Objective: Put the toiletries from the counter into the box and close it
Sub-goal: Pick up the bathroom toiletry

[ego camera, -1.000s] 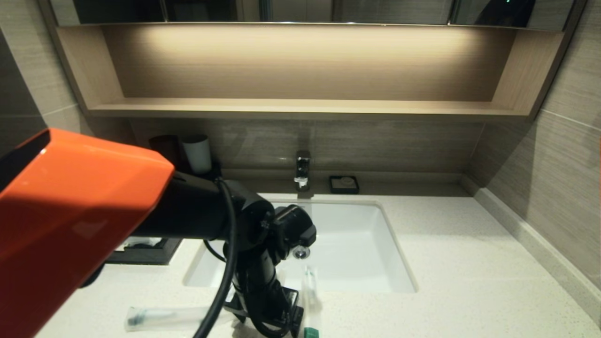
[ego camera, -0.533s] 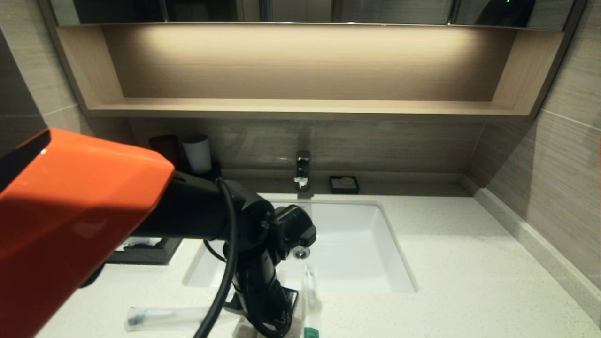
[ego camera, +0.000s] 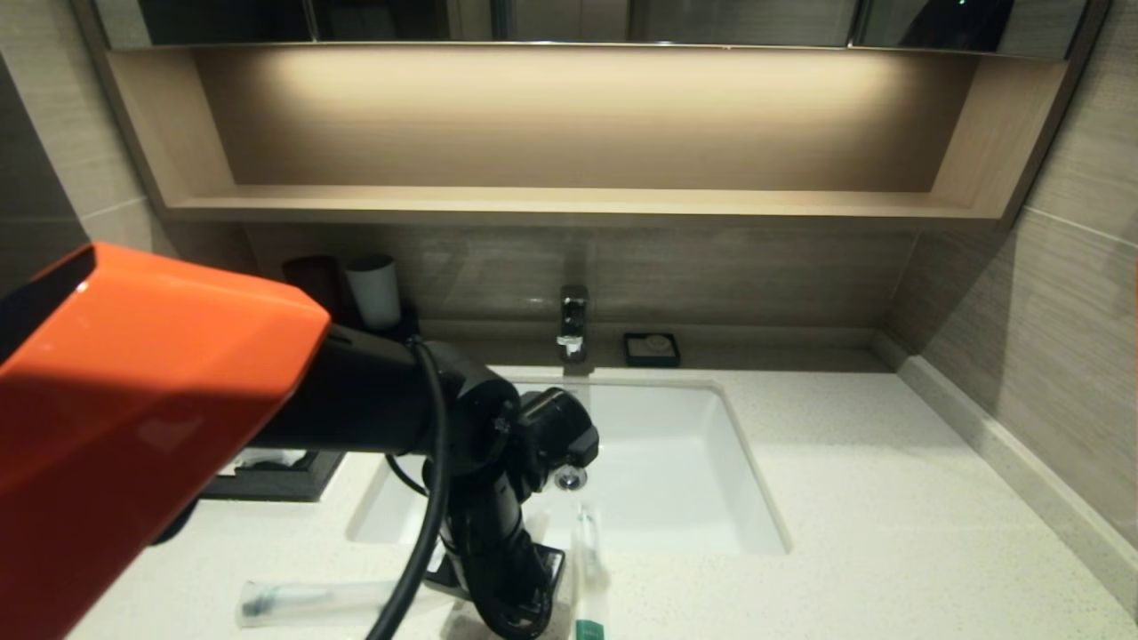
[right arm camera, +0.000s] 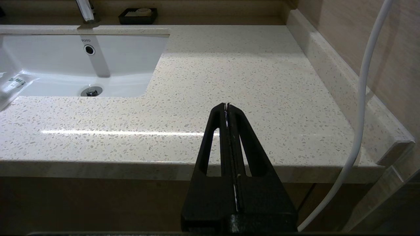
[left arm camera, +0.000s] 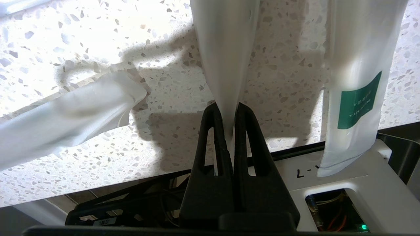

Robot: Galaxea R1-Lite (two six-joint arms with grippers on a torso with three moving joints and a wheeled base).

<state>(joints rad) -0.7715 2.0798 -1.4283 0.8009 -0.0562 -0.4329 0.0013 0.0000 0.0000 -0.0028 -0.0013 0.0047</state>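
My left gripper is down at the counter's front edge, before the sink, shut on the end of a translucent white toiletry packet. Whether that packet is a sleeve or the sachet I cannot tell. A clear sleeve lies to one side of it, also visible as the clear sleeve left of the gripper. A sleeve with a green label overhangs the counter edge on the other side. The black box is mostly hidden behind my left arm. My right gripper is shut and empty in front of the counter's right part.
The white sink basin lies just behind the toiletries, with a faucet at the back. A black and a white cup stand at the back left. A small black dish sits by the wall. A wooden shelf hangs above.
My left gripper has closed from open onto the white packet. The arm has stayed nearly in place and the other sleeves have not moved.
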